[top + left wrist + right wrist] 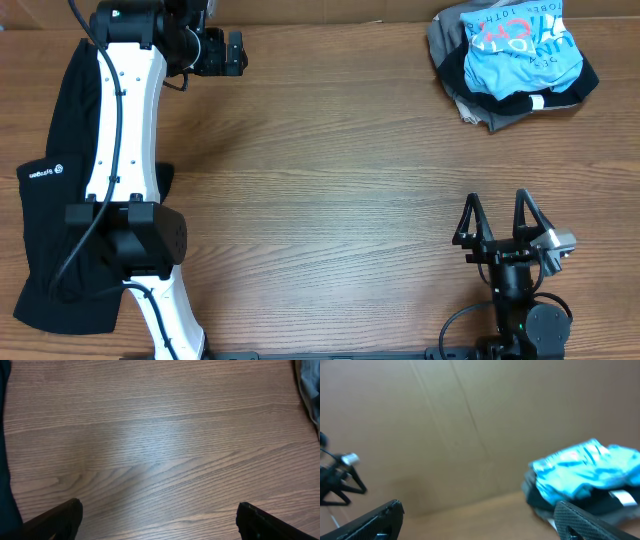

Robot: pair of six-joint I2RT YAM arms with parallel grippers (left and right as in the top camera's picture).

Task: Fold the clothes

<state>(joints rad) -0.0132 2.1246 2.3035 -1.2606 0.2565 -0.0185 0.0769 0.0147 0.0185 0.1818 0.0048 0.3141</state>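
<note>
The light blue short-sleeved T-shirt with white printed lettering (522, 48) lies rumpled on top of a small heap of black and grey fabric garments (475, 108) at the far right corner of the brown wood-grain surface (330, 180). A long black garment with a small white logo (45, 210) lies stretched along the left edge, partly under the white left arm (125, 130). Judged from this layout, the folding has most of its work ahead. The heap looks bunched rather than squared, and whether the long black garment is folded cannot be told. No item lies spread between the two arms. The left arm reaches along the left edge to the far side. Its left tool (236, 52) is turned toward the centre, fingers spread wide and empty above bare wood. The right tool (497, 220) sits close to its base, well apart from the heap and pointing toward it, fingers likewise spread and holding nothing.
</note>
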